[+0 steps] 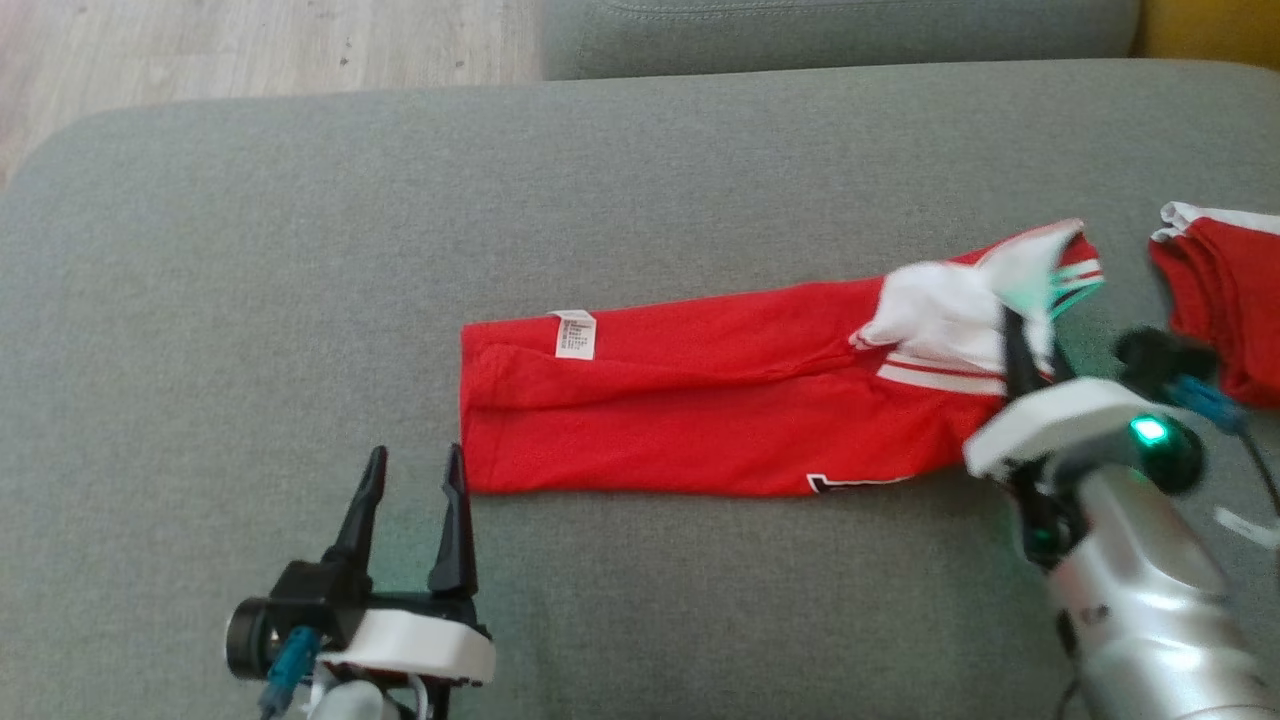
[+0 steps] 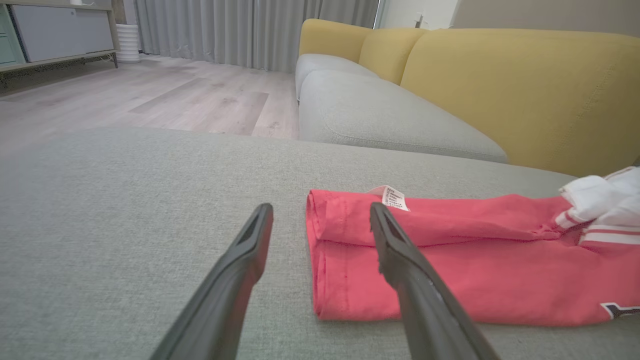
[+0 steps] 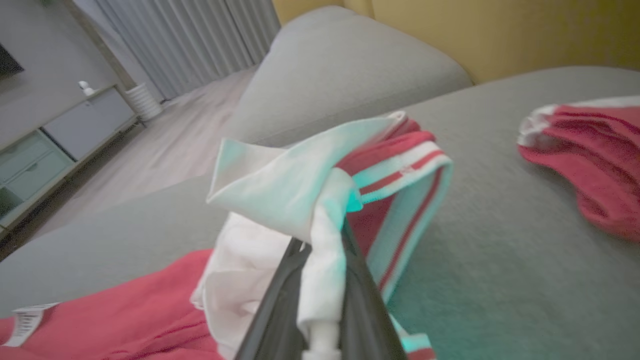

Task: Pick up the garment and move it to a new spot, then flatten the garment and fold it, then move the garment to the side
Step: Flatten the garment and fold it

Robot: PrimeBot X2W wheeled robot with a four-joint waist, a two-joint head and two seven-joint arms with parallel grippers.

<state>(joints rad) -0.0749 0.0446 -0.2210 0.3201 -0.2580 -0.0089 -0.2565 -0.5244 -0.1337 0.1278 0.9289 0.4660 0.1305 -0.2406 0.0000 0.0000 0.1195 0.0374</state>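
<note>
**Soft daylight, green glow at right**

Even, diffuse light; shadows on the sofa (image 1: 300, 250) are faint. A green lamp (image 1: 1148, 431) at the head view's lower right tints the white cloth (image 3: 280, 185) teal. The right wrist view is blurred and dim; the left wrist view's fingers (image 2: 240, 270) are soft-edged.

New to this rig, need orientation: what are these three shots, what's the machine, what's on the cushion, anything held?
It is a two-armed robot working over a grey sofa cushion. The top picture looks down from its head; the other two come from cameras on each wrist, looking along that hand's dark fingers. A red garment, folded long, with a white care label, lies on the cushion. The right hand is shut on its white end. The left hand is open beside the other end, holding nothing. A second red garment lies further right.
</note>
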